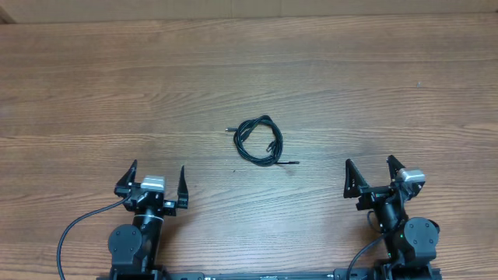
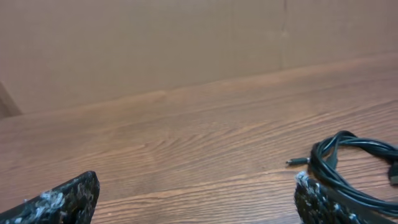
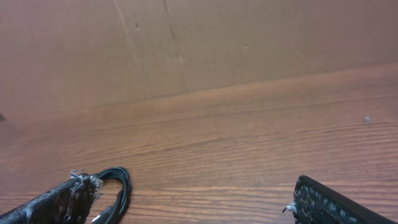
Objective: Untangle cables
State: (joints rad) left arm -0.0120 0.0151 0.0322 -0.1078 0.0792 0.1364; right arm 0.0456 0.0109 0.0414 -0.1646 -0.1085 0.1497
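The cables [image 1: 259, 141] lie as a small coil of thin black cords in the middle of the wooden table, with one plug end poking left and another poking right. In the left wrist view the cables [image 2: 351, 163] show at the right edge, beyond the right fingertip. The right wrist view catches the cables [image 3: 118, 190] at lower left, partly behind the left fingertip. My left gripper [image 1: 156, 181] sits open at front left, well short of the coil. At front right my right gripper [image 1: 372, 174] is open too. Neither holds anything.
A brown cardboard wall [image 1: 249, 9] runs along the table's far edge. Thick black wires [image 1: 74, 229] trail from the arm bases at the near edge. Bare wooden tabletop [image 1: 373, 93] surrounds the coil.
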